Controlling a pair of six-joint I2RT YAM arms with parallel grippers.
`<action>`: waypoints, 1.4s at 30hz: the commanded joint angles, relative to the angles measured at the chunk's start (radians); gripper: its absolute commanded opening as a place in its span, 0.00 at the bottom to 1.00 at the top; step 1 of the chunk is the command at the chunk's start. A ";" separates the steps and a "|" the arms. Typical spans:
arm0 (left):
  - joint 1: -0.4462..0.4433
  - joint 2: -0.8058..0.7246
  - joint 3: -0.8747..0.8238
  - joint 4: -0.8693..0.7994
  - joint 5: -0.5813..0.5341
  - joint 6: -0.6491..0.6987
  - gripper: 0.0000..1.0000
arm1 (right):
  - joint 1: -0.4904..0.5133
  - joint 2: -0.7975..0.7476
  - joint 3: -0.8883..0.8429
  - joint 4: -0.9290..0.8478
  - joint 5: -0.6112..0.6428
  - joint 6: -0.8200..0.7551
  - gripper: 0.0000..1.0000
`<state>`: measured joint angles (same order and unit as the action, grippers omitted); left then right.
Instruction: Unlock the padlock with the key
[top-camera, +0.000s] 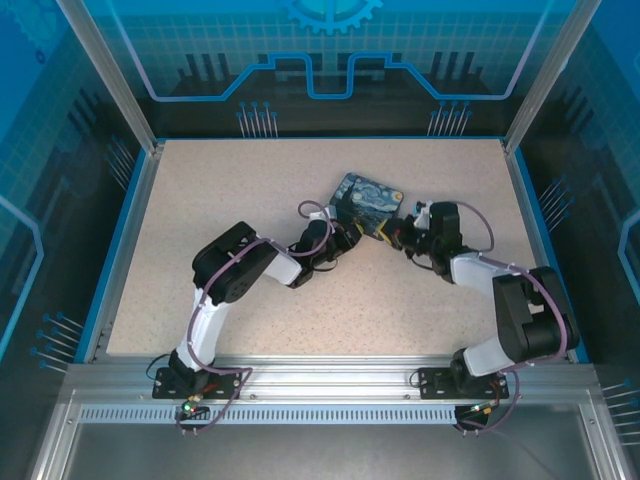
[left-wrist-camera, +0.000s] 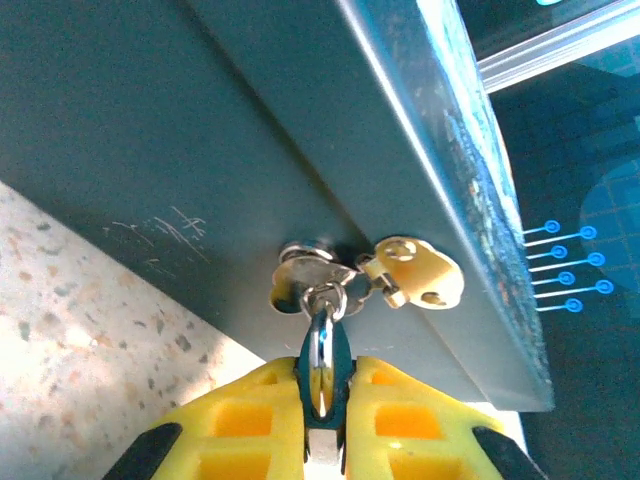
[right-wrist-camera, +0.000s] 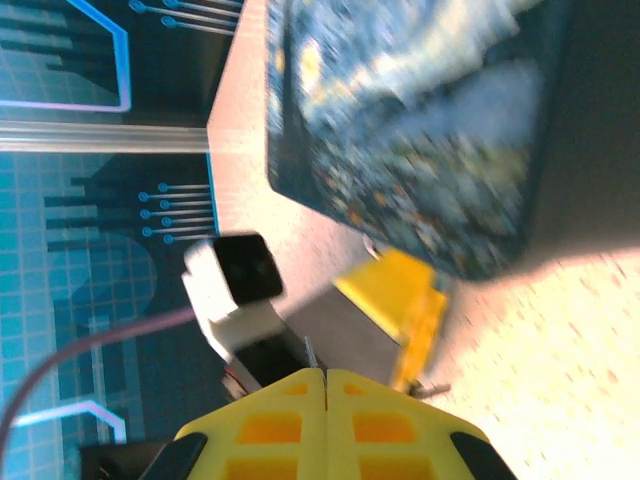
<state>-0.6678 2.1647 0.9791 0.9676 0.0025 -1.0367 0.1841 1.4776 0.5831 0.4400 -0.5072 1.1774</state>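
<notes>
Left wrist view: the left gripper (left-wrist-camera: 322, 378) sits at the bottom centre of the frame, its yellow fingers (left-wrist-camera: 258, 405) pinched narrow on the padlock (left-wrist-camera: 320, 352), seen edge-on with its shiny shackle pointing up. The padlock's shackle hangs from a small silvery clasp on the dark side wall of the printed box (left-wrist-camera: 200, 130), just left of a cream-coloured latch (left-wrist-camera: 415, 275). The key is not inside the lock. Speckled table (left-wrist-camera: 80, 330) shows at lower left. Right wrist view: the right gripper (right-wrist-camera: 325, 385) is at the bottom centre, fingers pressed together on the thin key, its tip sticking out, the blurred box at upper right. From the top, both grippers meet at the box's near edge, right of centre.
</notes>
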 joint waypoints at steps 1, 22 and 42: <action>0.018 -0.067 -0.024 0.017 0.073 -0.081 0.00 | 0.022 -0.041 -0.097 0.091 -0.033 0.022 0.00; -0.011 -0.207 -0.184 0.124 0.044 -0.265 0.00 | 0.145 0.016 -0.246 0.411 0.125 0.201 0.00; -0.021 -0.217 -0.200 0.134 0.039 -0.281 0.00 | 0.196 0.099 -0.232 0.488 0.258 0.279 0.00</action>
<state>-0.6807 1.9831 0.7822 1.0309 0.0570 -1.3087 0.3683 1.5600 0.3393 0.9005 -0.2813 1.4448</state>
